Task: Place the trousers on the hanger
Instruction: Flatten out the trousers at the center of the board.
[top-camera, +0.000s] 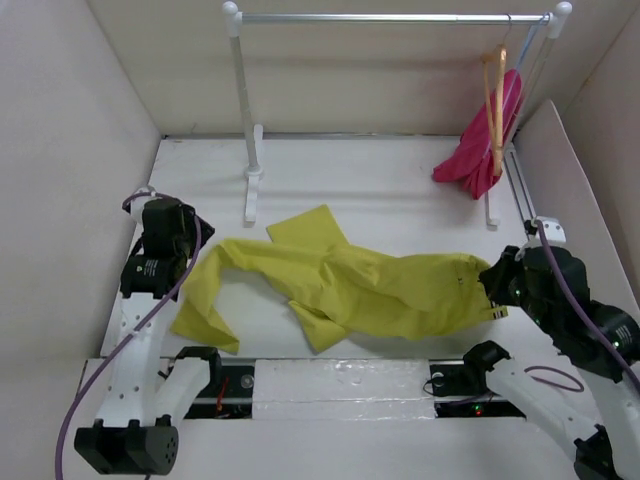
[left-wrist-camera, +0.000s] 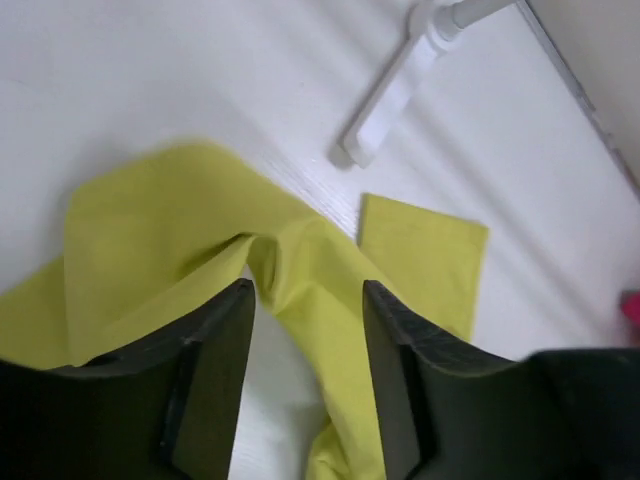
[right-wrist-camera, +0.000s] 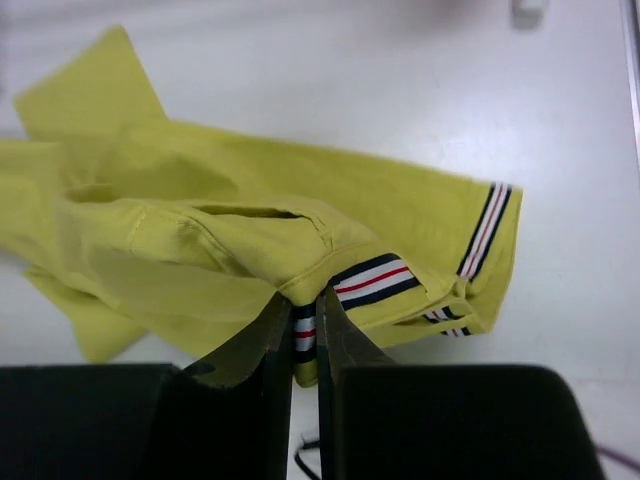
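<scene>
The yellow-green trousers (top-camera: 340, 285) lie crumpled across the middle of the white table. My right gripper (right-wrist-camera: 305, 318) is shut on the trousers' striped waistband (right-wrist-camera: 372, 278) at their right end (top-camera: 490, 290). My left gripper (left-wrist-camera: 305, 300) is open above a trouser leg (left-wrist-camera: 200, 230) at the left, near the fold; its fingers (left-wrist-camera: 215, 360) stand on either side of the cloth, and contact cannot be told. In the top view it sits at the table's left (top-camera: 175, 235). The tan wooden hanger (top-camera: 493, 100) hangs on the rail at the back right, with a magenta-pink garment behind it.
A white-and-silver clothes rail (top-camera: 390, 18) stands at the back, its left post foot (top-camera: 253, 190) near a trouser leg end (top-camera: 305, 228). The magenta-pink garment (top-camera: 480, 150) hangs by the right post. Walls close in the left, back and right.
</scene>
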